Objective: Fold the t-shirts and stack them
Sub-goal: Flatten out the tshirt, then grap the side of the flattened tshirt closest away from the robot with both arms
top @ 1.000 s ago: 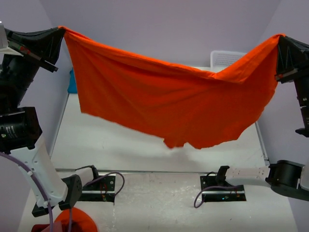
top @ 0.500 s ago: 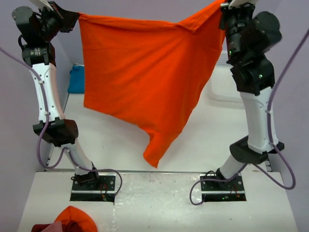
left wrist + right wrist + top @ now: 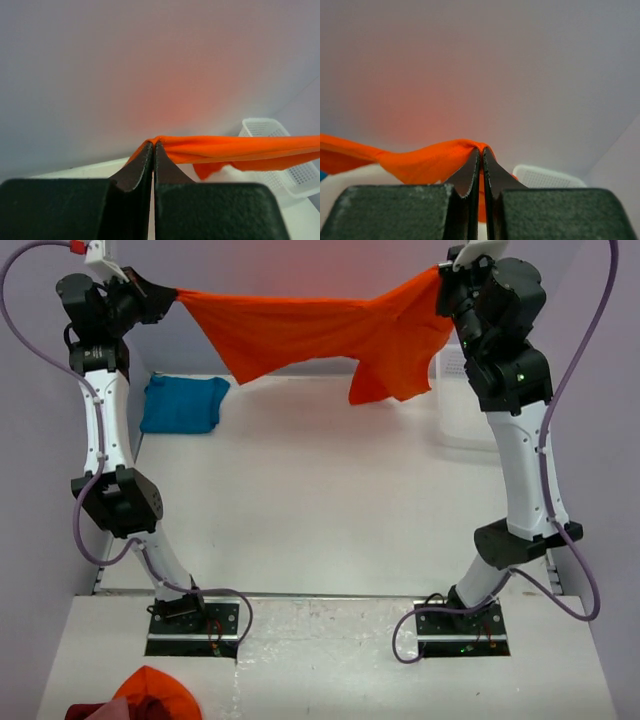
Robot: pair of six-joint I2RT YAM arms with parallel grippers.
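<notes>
Orange t-shirt (image 3: 320, 335) hung stretched and unfolded high above the table (image 3: 300, 490), its ends pinched in my fully closed left fingers (image 3: 148, 155) and right fingers (image 3: 475, 162), while the teal t-shirt (image 3: 183, 403) lay seemingly folded at the table's far left, so folding and stacking remained.

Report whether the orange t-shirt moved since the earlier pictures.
Yes: the orange t-shirt swung toward the table's far edge; its lowest edge, earlier near the gap between the arm bases, now shows to the right of the teal t-shirt.
</notes>
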